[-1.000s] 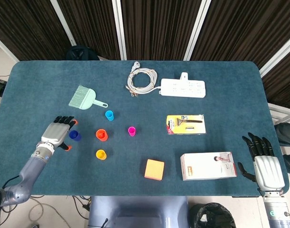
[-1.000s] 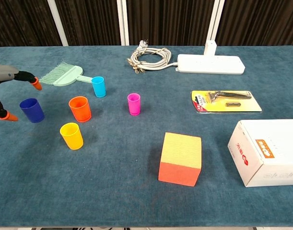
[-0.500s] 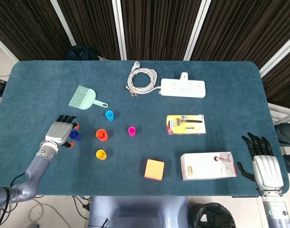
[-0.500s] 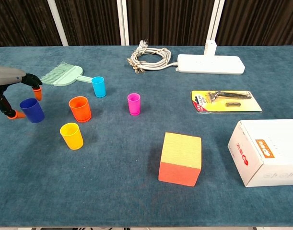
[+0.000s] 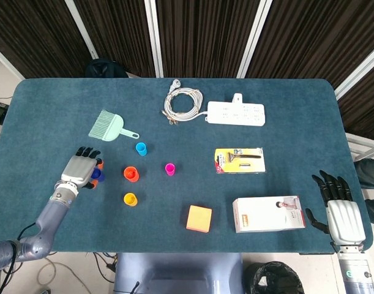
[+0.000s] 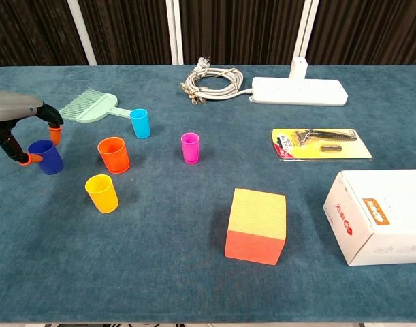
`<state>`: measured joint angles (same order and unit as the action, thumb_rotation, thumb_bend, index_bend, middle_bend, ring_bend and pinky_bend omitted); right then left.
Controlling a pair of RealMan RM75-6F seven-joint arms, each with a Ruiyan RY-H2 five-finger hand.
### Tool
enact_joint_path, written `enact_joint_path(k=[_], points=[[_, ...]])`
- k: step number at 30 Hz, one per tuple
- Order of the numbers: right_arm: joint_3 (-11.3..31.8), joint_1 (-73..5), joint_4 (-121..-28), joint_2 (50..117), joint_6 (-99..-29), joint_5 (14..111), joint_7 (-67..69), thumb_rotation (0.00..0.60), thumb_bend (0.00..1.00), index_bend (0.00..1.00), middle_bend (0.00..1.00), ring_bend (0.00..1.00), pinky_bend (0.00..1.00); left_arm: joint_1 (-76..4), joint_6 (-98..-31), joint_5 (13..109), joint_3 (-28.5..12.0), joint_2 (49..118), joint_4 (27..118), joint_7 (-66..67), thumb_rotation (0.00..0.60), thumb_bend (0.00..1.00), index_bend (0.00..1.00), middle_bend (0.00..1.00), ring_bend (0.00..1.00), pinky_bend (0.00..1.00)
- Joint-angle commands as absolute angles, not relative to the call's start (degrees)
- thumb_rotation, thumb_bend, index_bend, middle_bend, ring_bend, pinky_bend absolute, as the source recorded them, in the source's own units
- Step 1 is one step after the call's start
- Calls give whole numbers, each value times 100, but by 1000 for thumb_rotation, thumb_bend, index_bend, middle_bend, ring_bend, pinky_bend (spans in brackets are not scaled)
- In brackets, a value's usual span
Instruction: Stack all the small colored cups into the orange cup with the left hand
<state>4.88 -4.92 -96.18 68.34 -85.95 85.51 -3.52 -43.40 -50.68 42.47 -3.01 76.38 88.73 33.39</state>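
Nearest edge of the counter (image 6: 160, 272): orange-and-yellow block (image 6: 256, 225) front centre, white box (image 6: 378, 214) front right. Right hand (image 5: 341, 211) hovers over the counter's front-right corner, fingers spread, holding nothing, just right of the white box; it shows only in the head view. Next row back: yellow cup (image 6: 101, 193) upright, front-left of the orange cup (image 6: 114, 154), the two near each other but apart. Orange cup is upright, nothing stacked in it. Left hand (image 6: 20, 126) is over the dark blue cup (image 6: 46, 157) at the left edge, fingers curved down around it; one orange fingertip touches the cup's left side, another sits just behind its rim. Cannot tell from either view whether the grip is actually closed on it; cup stands on the counter, upright. Pink cup (image 6: 190, 148) stands right of the orange cup, well apart. Razor pack (image 6: 320, 144) lies flat on the right side. Light blue cup (image 6: 139, 123) is behind the orange cup, just beside the handle of the mint dustpan brush (image 6: 90, 107). Far row: coiled white cable (image 6: 212, 83) at centre, white power strip (image 6: 299, 90) to its right.
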Motion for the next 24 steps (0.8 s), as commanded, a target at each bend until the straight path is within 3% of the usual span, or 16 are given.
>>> enact_joint_path(k=[1, 6, 16, 24], points=[[489, -490, -9616, 6834, -8597, 8551, -344, 600, 398, 129, 73, 89, 48, -4351, -5082, 4230, -284, 7628, 8895, 3359, 600, 344, 445, 140, 0, 0], [495, -488, -9620, 6840, -8605, 8546, -335, 600, 398, 129, 73, 89, 48, -4361, -5146, 4282, -353, 7533, 9094, 3277, 600, 356, 449, 142, 0, 0], [509, -471, -9632, 6840, -8652, 8553, -322, 600, 398, 129, 73, 90, 48, -4533, -5539, 4598, -650, 6802, 10422, 3411, 600, 355, 448, 144, 0, 0], [518, -447, -9651, 6811, -8703, 8567, -269, 600, 398, 128, 72, 90, 48, -4844, -5704, 4307, -721, 6786, 10861, 3884, 600, 354, 448, 145, 0, 0]])
